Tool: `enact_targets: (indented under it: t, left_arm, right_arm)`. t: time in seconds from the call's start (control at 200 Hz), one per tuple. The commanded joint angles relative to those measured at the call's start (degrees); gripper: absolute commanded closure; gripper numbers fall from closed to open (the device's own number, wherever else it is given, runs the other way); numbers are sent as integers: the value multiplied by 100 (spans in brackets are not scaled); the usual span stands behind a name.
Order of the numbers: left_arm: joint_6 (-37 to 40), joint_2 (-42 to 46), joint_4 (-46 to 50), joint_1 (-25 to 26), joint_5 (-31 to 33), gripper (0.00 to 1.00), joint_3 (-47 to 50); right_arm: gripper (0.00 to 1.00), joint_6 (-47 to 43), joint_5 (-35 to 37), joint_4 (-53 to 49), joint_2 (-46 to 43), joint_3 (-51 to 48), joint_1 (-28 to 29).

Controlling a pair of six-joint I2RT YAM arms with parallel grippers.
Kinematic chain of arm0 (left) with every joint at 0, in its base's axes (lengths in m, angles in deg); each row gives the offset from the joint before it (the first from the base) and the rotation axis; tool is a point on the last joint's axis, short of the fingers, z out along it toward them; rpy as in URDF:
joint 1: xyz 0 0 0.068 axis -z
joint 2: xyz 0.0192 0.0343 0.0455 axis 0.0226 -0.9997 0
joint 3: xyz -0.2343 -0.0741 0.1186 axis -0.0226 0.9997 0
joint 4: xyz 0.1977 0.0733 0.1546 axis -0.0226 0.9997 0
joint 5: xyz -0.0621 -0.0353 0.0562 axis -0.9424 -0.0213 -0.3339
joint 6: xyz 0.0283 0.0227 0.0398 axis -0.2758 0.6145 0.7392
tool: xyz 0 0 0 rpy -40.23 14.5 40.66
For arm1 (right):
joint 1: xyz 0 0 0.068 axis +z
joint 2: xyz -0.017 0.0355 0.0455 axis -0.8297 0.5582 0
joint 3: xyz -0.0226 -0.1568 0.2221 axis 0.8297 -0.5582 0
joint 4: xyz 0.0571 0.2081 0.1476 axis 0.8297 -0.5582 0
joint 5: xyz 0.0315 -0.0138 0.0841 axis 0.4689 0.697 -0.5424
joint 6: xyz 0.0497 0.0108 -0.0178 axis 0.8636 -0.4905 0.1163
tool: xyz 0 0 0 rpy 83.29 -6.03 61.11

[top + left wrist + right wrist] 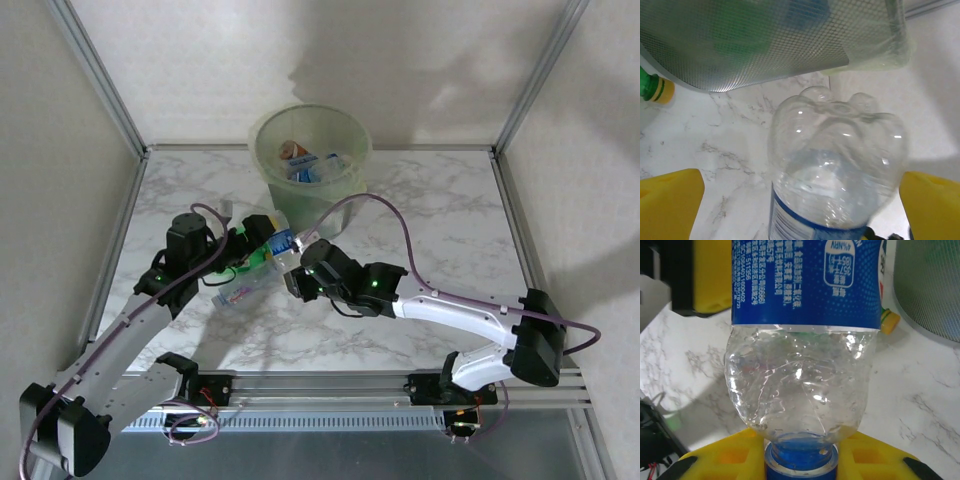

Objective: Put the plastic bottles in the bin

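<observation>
Now: right gripper (800,457) clamped on neck of clear blue-labelled bottle (797,380); left gripper (800,200) jaws wide open, flanking its base.

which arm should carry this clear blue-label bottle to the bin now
Right. The right gripper is shut on the neck of the clear bottle, while the left gripper stands open, its yellow fingers spread wide around the bottle's base. The bin stands just ahead.

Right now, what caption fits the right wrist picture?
Right gripper clamps a clear blue-labelled bottle by its blue-capped neck.
</observation>
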Motion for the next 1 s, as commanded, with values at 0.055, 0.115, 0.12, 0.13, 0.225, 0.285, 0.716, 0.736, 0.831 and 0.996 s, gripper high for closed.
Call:
enact_targets:
  t: [0.055, 0.115, 0.12, 0.13, 0.225, 0.285, 0.716, 0.736, 0.831, 0.996]
  left_arm:
    - [145, -8, -282, 43, -229, 0, -242]
    - [150, -14, -281, 43, -221, 1, -232]
    - [153, -14, -287, 39, -221, 0, -232]
    - [156, -32, -285, 43, -221, 0, -232]
    - [147, -73, -318, 44, -221, 5, -223]
    - [131, -70, -362, 43, -223, 9, -223]
    - [-449, 260, -1084, -263, -124, 43, -3]
    - [-515, 275, -1159, -269, -116, 44, 32]
    - [-831, 370, -1510, -279, -80, 48, 169]
    - [-1299, 580, -1803, -328, 223, 50, 298]
  right_arm:
    - [73, -142, 241, -319, 143, 445, 217]
    - [73, -171, 263, -369, 192, 539, 270]
    - [73, -173, 268, -368, 197, 545, 277]
    - [73, -186, 266, -374, 200, 554, 284]
    - [73, -214, 285, -423, 250, 637, 351]
    - [73, -215, 283, -441, 264, 662, 364]
    - [73, -176, 301, -416, 107, 634, 384]
    - [73, -175, 311, -409, 94, 633, 385]
    - [69, -132, 373, -359, -20, 614, 383]
    - [28, 250, 1108, -575, -320, 726, 386]
